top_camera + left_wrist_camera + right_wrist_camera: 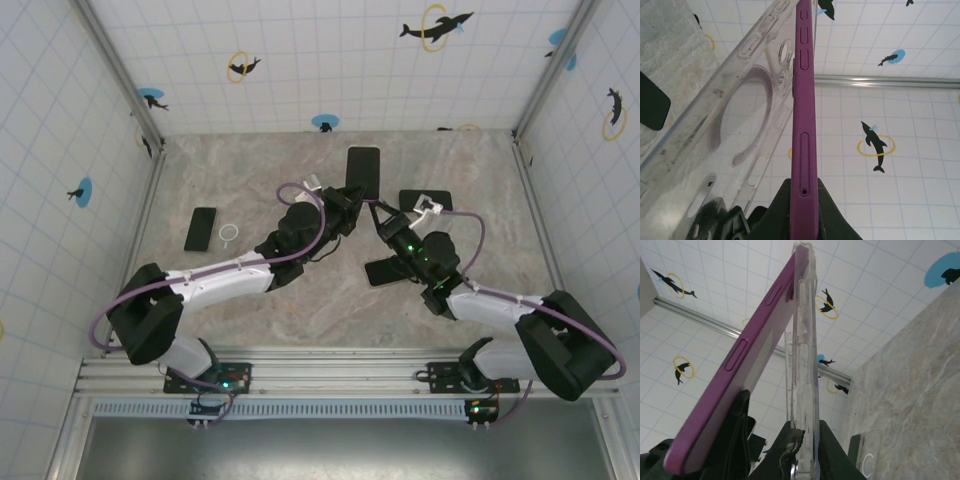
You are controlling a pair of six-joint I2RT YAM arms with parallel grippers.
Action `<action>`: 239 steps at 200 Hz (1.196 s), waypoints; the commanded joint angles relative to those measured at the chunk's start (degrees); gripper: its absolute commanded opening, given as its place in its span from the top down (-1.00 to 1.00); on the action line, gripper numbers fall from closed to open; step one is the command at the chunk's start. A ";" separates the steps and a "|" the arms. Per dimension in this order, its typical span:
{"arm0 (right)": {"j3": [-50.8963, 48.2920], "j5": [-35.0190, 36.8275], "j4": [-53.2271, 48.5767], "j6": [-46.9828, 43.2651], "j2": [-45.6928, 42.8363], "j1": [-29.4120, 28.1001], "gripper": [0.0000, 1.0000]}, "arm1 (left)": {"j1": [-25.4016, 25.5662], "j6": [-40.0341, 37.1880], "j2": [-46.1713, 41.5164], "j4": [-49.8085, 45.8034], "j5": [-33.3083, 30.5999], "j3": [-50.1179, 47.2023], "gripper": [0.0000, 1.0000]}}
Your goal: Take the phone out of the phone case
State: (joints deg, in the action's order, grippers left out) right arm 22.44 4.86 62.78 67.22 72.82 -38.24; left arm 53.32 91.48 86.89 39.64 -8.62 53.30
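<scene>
The purple phone stands edge-on in the left wrist view, and my left gripper is shut on its lower end. The clear phone case has swung away from it to the left, joined only near the top. In the right wrist view my right gripper is shut on the edge of the clear case. The phone leans off to its left, and one of the left gripper's dark fingers grips it low down. From above, the left gripper and the right gripper meet mid-table.
A black phone and a small white ring lie at the left. More dark phones lie beside the right gripper and under the right arm. Tiled walls enclose the marble table.
</scene>
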 commanded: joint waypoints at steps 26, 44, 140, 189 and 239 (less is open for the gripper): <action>1.64 4.52 -4.42 -1.79 -0.11 1.71 1.00 | -0.23 -1.88 -1.93 2.56 0.96 1.89 0.95; 2.06 4.77 -5.08 -1.80 0.80 2.74 1.00 | -0.23 -2.74 -3.25 1.95 1.04 1.02 0.97; 4.32 -0.92 -6.58 -1.57 4.61 6.51 1.00 | -13.78 -12.04 -12.07 -2.06 16.37 -16.76 0.97; 4.72 -2.53 -6.94 -1.86 5.41 5.59 1.00 | -24.88 -16.12 -14.20 3.77 22.93 -26.63 0.97; 6.60 -3.47 -5.68 -1.50 8.93 3.07 1.00 | -34.42 -13.96 -9.45 17.73 30.55 -34.39 0.98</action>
State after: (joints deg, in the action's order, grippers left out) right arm 25.74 1.91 54.81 65.78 79.99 -33.76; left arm 21.56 78.00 75.22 44.31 15.90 20.62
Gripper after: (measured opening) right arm 0.127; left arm 0.107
